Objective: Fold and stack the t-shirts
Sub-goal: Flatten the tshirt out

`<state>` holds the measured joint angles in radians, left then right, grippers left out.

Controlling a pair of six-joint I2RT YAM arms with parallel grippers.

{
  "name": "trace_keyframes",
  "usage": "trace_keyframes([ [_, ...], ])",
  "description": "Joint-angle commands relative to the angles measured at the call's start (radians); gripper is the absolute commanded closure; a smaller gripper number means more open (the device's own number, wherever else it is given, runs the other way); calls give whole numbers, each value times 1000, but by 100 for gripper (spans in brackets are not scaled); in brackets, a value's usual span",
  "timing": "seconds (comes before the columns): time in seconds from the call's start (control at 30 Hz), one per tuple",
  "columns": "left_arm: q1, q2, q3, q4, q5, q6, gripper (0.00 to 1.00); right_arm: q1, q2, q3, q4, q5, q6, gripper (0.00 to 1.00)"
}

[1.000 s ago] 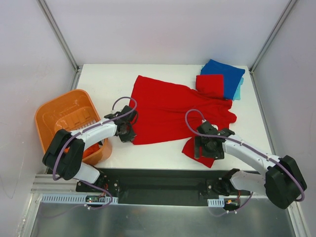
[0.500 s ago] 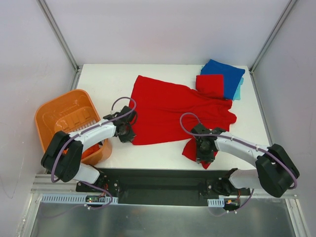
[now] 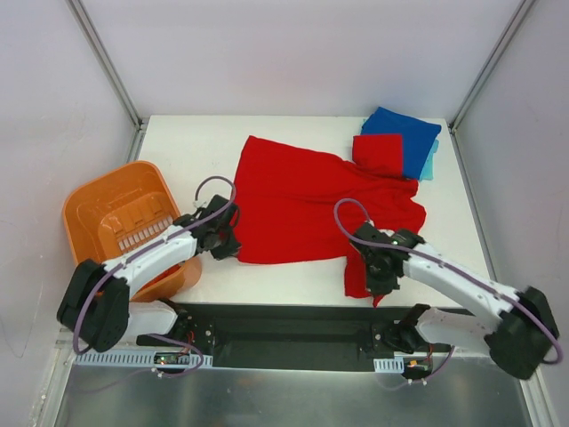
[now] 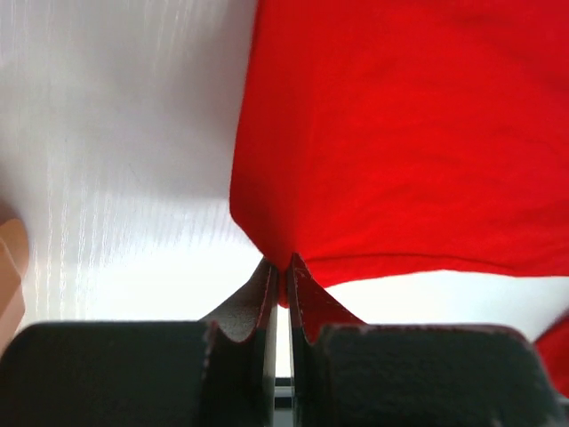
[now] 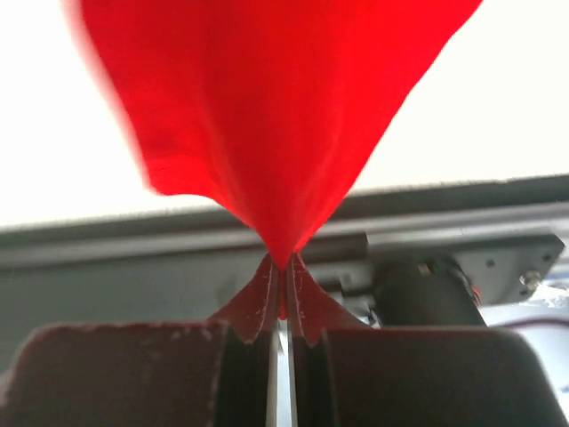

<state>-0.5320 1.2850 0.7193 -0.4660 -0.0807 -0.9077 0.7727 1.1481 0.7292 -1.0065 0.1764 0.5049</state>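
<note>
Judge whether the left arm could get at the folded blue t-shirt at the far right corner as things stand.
Probably not: the left arm has its jaws shut on the spread red t-shirt, and the blue t-shirt lies diagonally across the table, far beyond.

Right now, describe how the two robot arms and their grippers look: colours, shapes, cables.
The left arm and right arm match: smooth white tubular links between bulky black joint housings, each with a thin purple cable looping outside it. The left gripper and right gripper are matt black, with dark fingers tapering to thin tips.
</note>
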Motion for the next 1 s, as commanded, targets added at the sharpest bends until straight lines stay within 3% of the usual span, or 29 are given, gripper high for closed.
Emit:
trace_keyframes([
  [0.0,-17,-156,-64,-31,62,-7,100,16,-203,58,-266,-81,-17,99],
  [0.23,-26,-306,-115,-74,144,-22,100,107,-352,78,-371,-255,24,99],
  [0.57,-34,-489,-98,-195,142,-40,100,336,-358,259,-503,-319,141,99],
  [0.97,-34,-535,-89,-252,125,-53,100,392,-315,337,-639,-209,199,99],
])
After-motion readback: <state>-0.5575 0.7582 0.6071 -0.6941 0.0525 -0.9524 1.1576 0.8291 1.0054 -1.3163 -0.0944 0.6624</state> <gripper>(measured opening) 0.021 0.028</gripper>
